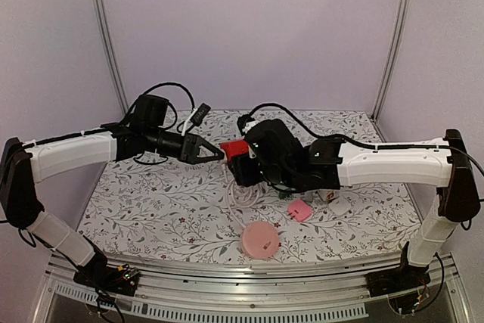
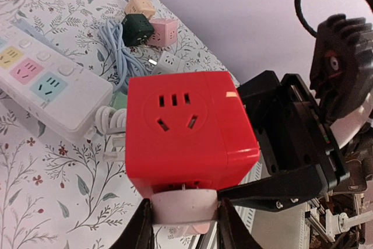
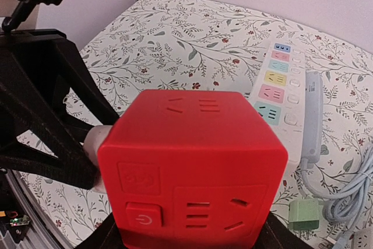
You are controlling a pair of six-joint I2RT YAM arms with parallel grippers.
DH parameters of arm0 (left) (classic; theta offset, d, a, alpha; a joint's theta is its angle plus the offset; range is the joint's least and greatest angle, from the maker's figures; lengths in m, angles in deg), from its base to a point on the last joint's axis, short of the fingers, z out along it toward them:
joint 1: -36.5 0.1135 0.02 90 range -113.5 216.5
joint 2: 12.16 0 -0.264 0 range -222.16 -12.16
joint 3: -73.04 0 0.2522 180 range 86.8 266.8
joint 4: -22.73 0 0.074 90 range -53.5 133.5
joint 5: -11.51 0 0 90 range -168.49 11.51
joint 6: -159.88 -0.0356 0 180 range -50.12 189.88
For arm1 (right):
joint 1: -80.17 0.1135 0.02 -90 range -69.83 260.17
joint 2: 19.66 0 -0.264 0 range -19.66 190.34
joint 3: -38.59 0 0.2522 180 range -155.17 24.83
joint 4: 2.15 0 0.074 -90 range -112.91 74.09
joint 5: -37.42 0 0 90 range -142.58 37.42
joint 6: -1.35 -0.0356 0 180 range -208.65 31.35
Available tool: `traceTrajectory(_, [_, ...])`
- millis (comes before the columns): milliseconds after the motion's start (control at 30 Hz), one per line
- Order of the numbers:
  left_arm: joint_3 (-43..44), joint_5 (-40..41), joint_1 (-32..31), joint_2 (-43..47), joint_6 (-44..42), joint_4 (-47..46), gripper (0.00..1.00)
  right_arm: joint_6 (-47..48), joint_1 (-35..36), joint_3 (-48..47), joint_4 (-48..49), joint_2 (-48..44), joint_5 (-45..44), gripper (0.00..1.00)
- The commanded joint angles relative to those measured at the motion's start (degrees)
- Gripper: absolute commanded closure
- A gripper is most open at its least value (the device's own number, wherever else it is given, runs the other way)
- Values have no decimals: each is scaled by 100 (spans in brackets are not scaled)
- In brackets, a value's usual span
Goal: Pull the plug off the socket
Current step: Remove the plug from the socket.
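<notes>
Left gripper [image 2: 185, 225] clamps the white plug [image 2: 183, 205] seated in the red cube socket [image 2: 186, 132]; right gripper [image 3: 192, 240] grips this socket from the right.

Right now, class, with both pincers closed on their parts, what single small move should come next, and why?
Probably draw the left pincer straight back from the red cube socket while the right pincer holds it steady. The left pincer is clamped on the white plug, which sits seated against the cube's face, so the two have not yet separated.
</notes>
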Motion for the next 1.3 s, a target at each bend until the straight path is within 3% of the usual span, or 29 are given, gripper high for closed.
traceTrajectory(0, [47,63,105,54,97,164,100,-622,-629,606,867,-857,630,91])
traceTrajectory(100, [56,61,105,35,94,168,100,-933,-738,815,1400,-1107,1100,91])
traceTrajectory(467, [65,-98,105,-3,104,114,98,-762,-722,642,1060,-966,910,91])
traceTrajectory(500, [65,-146,105,4,111,76,90,-751,-710,591,973,-935,819,91])
traceTrajectory(633, [-15,-266,96,128,132,-124,36,-824,-689,338,644,-773,520,91])
traceTrajectory(700, [-61,-293,83,193,129,-216,21,-805,-674,238,626,-722,526,91])
traceTrajectory(800, [-84,-377,55,192,126,-287,13,-734,-634,90,633,-660,527,91])
traceTrajectory(967, [-52,-389,-88,22,145,-233,13,-687,-552,-126,725,-602,527,91])
traceTrajectory(1267, [-5,-410,-304,-152,203,-248,38,-531,-222,-543,867,-305,377,91])
